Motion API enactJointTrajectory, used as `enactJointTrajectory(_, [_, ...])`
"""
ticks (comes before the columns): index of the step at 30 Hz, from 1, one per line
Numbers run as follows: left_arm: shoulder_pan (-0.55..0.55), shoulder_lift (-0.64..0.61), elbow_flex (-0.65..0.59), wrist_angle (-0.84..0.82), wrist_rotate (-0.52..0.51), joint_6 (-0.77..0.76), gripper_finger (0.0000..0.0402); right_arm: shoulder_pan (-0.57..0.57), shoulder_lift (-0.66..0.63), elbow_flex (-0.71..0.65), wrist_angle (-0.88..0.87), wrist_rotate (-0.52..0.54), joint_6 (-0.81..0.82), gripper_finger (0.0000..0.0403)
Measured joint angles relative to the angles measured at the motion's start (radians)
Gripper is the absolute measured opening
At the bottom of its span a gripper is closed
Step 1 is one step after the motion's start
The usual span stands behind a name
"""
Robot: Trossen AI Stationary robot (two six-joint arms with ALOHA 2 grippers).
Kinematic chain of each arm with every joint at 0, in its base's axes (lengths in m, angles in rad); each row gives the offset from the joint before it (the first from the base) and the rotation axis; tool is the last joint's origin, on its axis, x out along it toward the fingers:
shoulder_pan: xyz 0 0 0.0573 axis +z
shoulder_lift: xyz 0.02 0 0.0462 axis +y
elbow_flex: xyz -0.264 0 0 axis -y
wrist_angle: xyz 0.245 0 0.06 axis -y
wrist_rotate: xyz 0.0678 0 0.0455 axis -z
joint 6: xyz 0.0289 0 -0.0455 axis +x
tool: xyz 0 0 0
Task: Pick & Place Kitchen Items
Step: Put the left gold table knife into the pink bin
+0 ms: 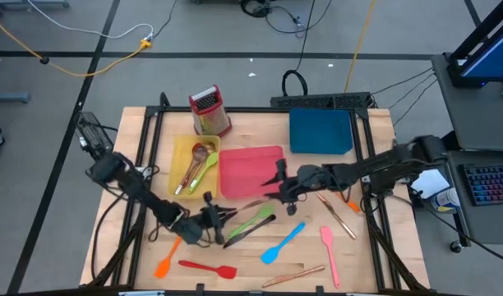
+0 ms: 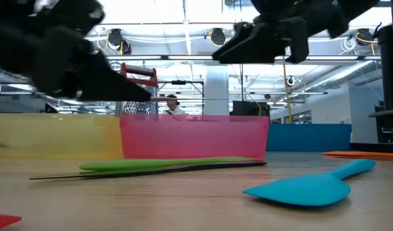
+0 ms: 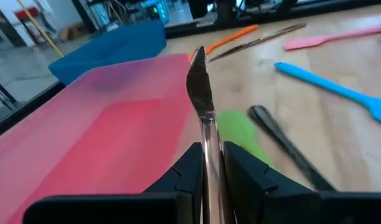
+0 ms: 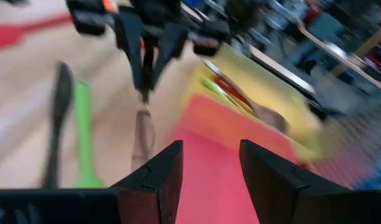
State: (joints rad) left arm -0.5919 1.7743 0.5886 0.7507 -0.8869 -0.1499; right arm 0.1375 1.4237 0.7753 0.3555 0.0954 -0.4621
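Observation:
My left gripper (image 1: 217, 216) hangs over the table's near middle, shut on a silver table knife (image 3: 200, 93). The knife's blade points at the pink tray (image 1: 251, 171). My right gripper (image 1: 278, 185) hovers open and holds nothing, above the pink tray's near right corner, facing the left gripper (image 4: 144, 37). A green spatula (image 1: 256, 220) and a dark utensil (image 1: 243, 234) lie flat on the wood just below the knife. The yellow tray (image 1: 179, 152) holds several utensils. My left gripper pinches the knife's handle (image 3: 208, 140) between its two fingers. The fingers come roughly level from the table's left and lie along the knife, so the blade (image 3: 198, 81) sticks out ahead of them. The knife is lifted clear of the table, blade flat.
Loose on the wood lie a blue spatula (image 1: 283, 242), a pink one (image 1: 328, 255), a red one (image 1: 206, 268), an orange one (image 1: 165, 263), copper cutlery (image 1: 338, 214) and a wooden piece (image 1: 293, 275). At the far edge stand a blue tray (image 1: 320, 131) and a grater (image 1: 209, 111).

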Motion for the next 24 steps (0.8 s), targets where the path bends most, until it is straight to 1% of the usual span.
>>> enactJointTrajectory(2, [0.05,-0.048,0.0,-0.031,0.069,0.015,0.0058,0.0,-0.06,0.0,-0.079,0.062,0.001,0.015])
enactJointTrajectory(4, [0.1,-0.095,0.001,-0.086,0.126,0.031,0.0058,0.0,-0.111,0.0,-0.138,0.094,0.002,0.015])
enactJointTrajectory(6, [0.149,-0.141,0.0,-0.141,0.178,0.051,0.0058,0.0,-0.157,-0.005,-0.181,0.098,0.009,0.015])
enactJointTrajectory(11, [0.289,-0.233,0.001,-0.28,0.328,0.066,0.0058,0.0,-0.248,-0.056,-0.185,0.091,0.029,0.015])
enactJointTrajectory(14, [0.379,-0.253,0.0,-0.335,0.446,0.065,0.0058,0.0,-0.285,-0.089,-0.184,0.091,0.03,0.015])
enactJointTrajectory(18, [0.495,-0.248,0.001,-0.337,0.608,0.074,0.0058,0.0,-0.312,-0.134,-0.154,0.091,0.031,0.015])
enactJointTrajectory(21, [0.563,-0.241,0.001,-0.353,0.669,0.076,0.0058,0.0,-0.317,-0.16,-0.137,0.091,0.031,0.015])
enactJointTrajectory(24, [0.615,-0.242,0.001,-0.371,0.703,0.087,0.0058,0.0,-0.317,-0.177,-0.134,0.091,0.031,0.015])
